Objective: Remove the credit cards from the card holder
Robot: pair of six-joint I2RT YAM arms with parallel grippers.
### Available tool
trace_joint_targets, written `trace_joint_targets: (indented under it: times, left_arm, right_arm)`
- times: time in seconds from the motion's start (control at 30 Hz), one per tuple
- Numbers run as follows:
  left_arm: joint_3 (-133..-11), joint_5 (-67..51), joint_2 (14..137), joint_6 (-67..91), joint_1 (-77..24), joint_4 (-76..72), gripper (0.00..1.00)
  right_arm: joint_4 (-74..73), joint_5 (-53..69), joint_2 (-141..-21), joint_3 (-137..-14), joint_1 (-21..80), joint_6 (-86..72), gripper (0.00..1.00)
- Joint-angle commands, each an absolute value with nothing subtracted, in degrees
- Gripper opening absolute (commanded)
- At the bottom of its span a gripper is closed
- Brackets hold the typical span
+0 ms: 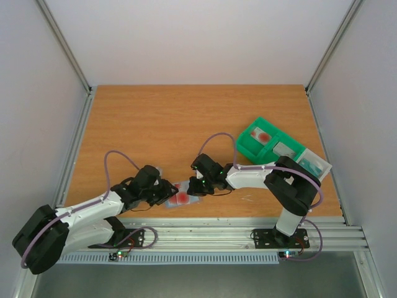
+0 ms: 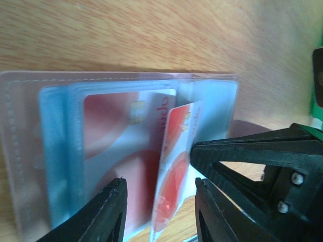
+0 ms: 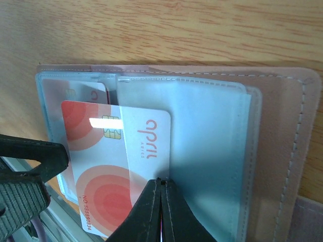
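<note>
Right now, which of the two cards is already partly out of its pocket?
The white card with red circles, sticking out between the open left fingers. The other card sits deep behind clear plastic in the card holder.

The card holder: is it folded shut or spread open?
Spread open: the card holder lies flat on the table, its clear pockets facing up, a red-and-white card showing.

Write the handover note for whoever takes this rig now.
Left hand: open, over the translucent blue-grey bifold card holder.
Right hand: shut on the card holder, the white plastic card with red circles partly out of its slot.
Done: a red-spotted card seemingly lies in the green plastic tray.
Left: free this card, then the red-and-white card still pocketed.
</note>
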State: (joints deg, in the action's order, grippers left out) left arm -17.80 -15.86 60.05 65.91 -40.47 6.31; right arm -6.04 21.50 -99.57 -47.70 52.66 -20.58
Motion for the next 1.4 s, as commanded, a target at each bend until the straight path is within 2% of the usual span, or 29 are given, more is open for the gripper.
trace_joint_targets:
  times: [0.0,0.23,0.33,0.47,0.53,0.87,1.17,1.37]
  left_arm:
    - [-18.92,-13.03,58.47,64.04,-40.47,10.64,0.39]
    - [-18.92,-15.50,64.29,63.84,-40.51,4.08,0.37]
    - [-19.69,-16.35,66.75,63.69,-40.47,2.19,0.32]
    - [-20.21,-16.45,67.27,63.62,-40.51,2.20,0.09]
    - [-19.89,-15.39,65.74,63.97,-40.50,3.34,0.01]
    - [-18.74,-7.95,54.66,65.01,-40.51,12.36,0.00]
    - [-18.94,-4.38,39.14,69.45,-40.52,12.92,0.00]
    - [-18.85,-4.02,32.45,71.53,-40.49,12.20,0.00]
  right_arm:
    - [-7.51,20.30,-101.77,-46.36,53.17,-20.74,0.03]
    - [-7.47,20.24,-102.13,-46.57,53.17,-20.74,0.03]
    - [-7.75,20.17,-101.91,-46.54,53.17,-20.62,0.03]
    - [-8.15,19.82,-101.53,-46.47,53.17,-20.40,0.03]
    - [-8.34,19.61,-101.43,-46.46,53.17,-20.31,0.03]
    - [-7.61,19.26,-98.82,-46.04,53.09,-19.87,0.03]
    - [-1.30,20.13,-82.31,-41.33,53.09,-24.02,0.21]
    - [3.73,22.19,-75.03,-40.83,53.09,-30.09,0.42]
